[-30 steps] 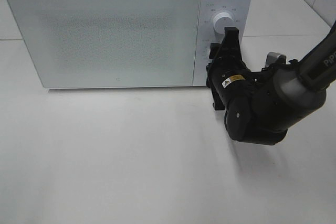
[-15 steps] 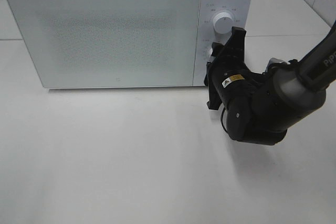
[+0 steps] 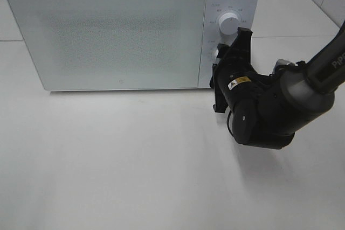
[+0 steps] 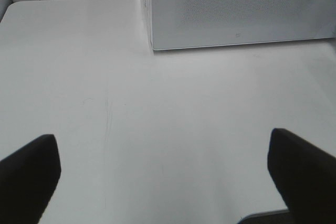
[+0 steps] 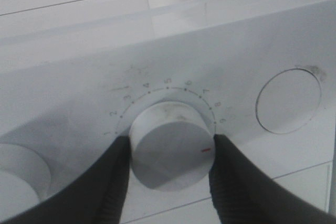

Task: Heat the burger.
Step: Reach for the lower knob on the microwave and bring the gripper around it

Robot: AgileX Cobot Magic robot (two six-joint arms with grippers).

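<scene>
table (image 3: pixel 108 160): white, fills the exterior view.

microwave (image 3: pixel 108 30): white, stands at 12 o'clock on the table. door (image 3: pixel 108 41) is closed and frosted, so the interior cannot be seen. control panel (image 3: pixel 229 4) sits at 3 o'clock of the door.

burger: shows in no view; its place cannot be told.

right arm (image 3: pixel 280 106): black, enters from 3 o'clock and reaches toward 10 o'clock to the control panel.

left gripper (image 4: pixel 168 177): fingers (image 4: pixel 31 171) spread fully wide, nothing between them. it is above bare table, with the microwave's near corner ahead of it.

right gripper (image 5: pixel 169 156): partly closed on the lower dial (image 5: pixel 165 135). one dark finger (image 5: pixel 115 177) presses each side of the dial, both touching.

upper dial (image 3: pixel 229 23): free, at 12 o'clock of the lower dial, just past the upper gripper finger.

lower dial detail: round, white, ringed by a numbered scale. its red mark (image 5: pixel 206 150) lies near the numeral 9, close to one finger.
</scene>
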